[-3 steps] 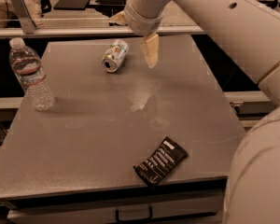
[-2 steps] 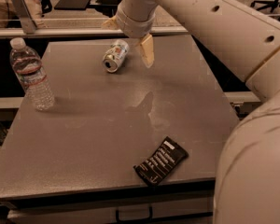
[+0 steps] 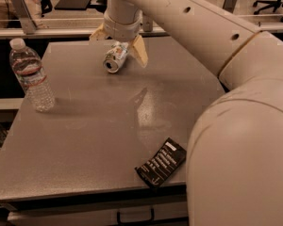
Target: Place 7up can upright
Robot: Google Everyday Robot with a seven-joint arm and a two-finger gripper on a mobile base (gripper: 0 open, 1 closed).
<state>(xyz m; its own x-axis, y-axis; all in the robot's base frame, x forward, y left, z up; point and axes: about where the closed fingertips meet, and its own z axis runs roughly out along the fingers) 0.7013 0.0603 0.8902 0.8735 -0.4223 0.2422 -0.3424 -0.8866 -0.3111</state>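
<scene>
The 7up can (image 3: 114, 58) lies on its side at the far middle of the grey table (image 3: 85, 140), its shiny end facing the camera. My gripper (image 3: 118, 49) hangs from the arm right above and behind the can. It is open, with one tan finger (image 3: 139, 52) at the can's right and the other finger (image 3: 97, 32) behind it to the left. The fingers straddle the can; I cannot tell whether they touch it.
A clear plastic water bottle (image 3: 32, 75) stands upright at the table's left. A flat black snack packet (image 3: 161, 163) lies near the front edge. My large white arm (image 3: 236, 102) fills the right side. A rail and desks run behind the table.
The gripper has moved left, from beside the can's right to over it, so the fingers now stand on both sides. The can, bottle and packet have not moved.
</scene>
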